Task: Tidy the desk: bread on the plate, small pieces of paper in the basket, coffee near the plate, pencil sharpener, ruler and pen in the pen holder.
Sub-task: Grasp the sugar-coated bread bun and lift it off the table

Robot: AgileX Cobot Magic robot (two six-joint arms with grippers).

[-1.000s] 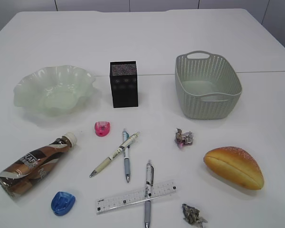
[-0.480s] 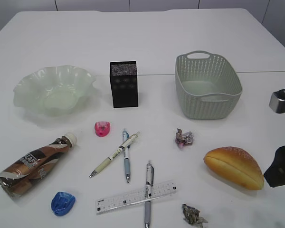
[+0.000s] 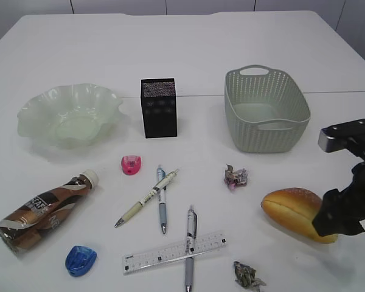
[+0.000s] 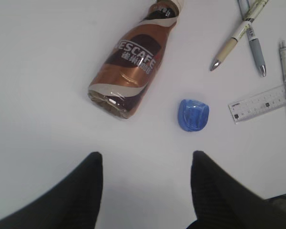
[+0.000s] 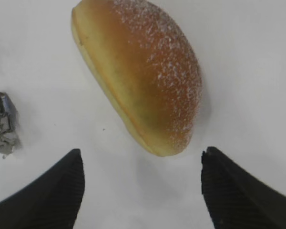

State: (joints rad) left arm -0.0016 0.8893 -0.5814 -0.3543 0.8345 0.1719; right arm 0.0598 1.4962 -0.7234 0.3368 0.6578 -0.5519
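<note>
Beside the bread (image 5: 143, 71), the right arm (image 3: 347, 201) now farther in, jaws apart, empty.

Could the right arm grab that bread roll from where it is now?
Probably yes. The right gripper hangs just short of the bread with its fingers spread wider than the roll's end, and nothing lies between them.

Oblong golden-brown split bun (image 5: 148, 71) lying flat just ahead of the open black right gripper (image 5: 140, 188), brown swirl-labelled coffee bottle (image 4: 138, 55) on its side beyond the open left gripper (image 4: 145, 186), short clear plastic ruler (image 4: 262, 102) to its right.
</note>
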